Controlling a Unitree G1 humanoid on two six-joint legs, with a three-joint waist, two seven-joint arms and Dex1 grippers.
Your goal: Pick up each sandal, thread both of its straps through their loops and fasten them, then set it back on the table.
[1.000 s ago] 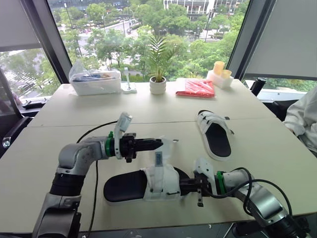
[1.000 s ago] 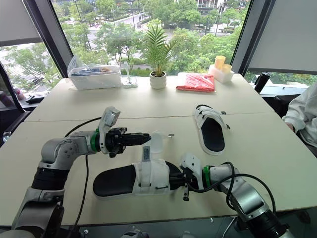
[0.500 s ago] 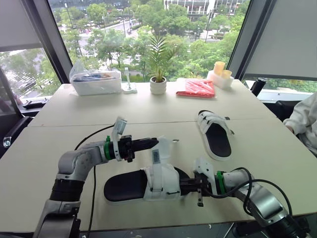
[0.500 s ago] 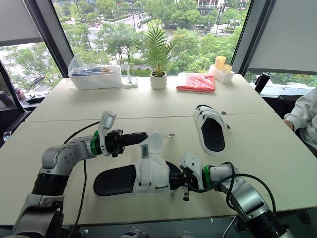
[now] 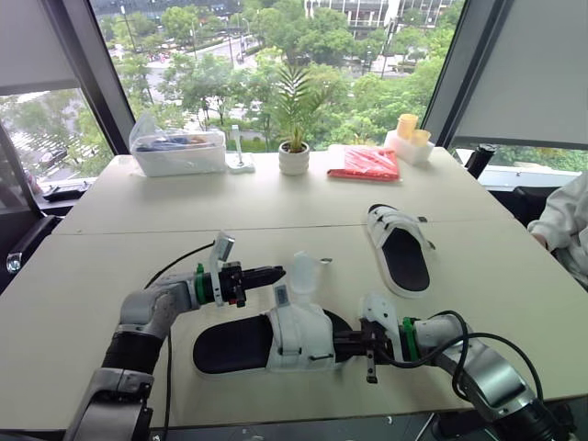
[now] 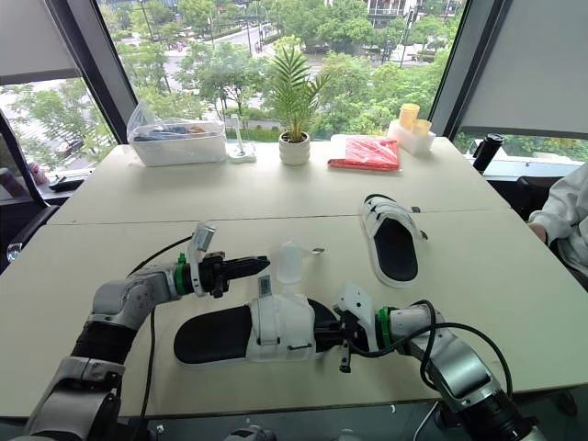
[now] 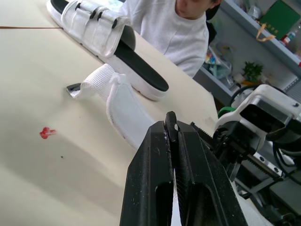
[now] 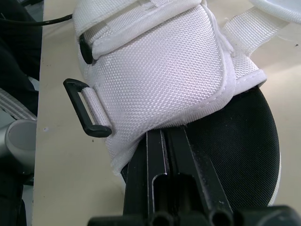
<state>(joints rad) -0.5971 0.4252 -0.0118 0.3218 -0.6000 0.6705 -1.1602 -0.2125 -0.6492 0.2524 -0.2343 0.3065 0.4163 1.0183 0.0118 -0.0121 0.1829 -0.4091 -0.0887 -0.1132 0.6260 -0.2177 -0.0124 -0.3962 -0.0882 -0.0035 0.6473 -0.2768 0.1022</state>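
The near sandal (image 5: 230,344), black-soled with white straps, lies lengthwise on the table's front part. My right gripper (image 5: 345,344) is shut on its right end, fingers (image 8: 162,155) running under the white upper (image 8: 155,80). My left gripper (image 5: 279,273) is shut just above the sandal, with the top of a tagged white strap (image 5: 280,297) rising to its tips. Beside it a second loose strap (image 5: 301,272) stands curled. A black loop (image 8: 84,110) hangs free at the upper's edge. The other sandal (image 5: 401,249) rests further back on the right.
Along the far edge stand a clear plastic box (image 5: 177,152), a potted plant (image 5: 293,156), a red packet (image 5: 365,163) and yellow cups (image 5: 407,129). A person (image 5: 562,220) sits at the right side. A black cable (image 5: 175,317) trails by my left arm.
My left gripper has drawn back to the left and sunk lower, and the tagged strap has leaned left with it. The right gripper and sandal have stayed put.
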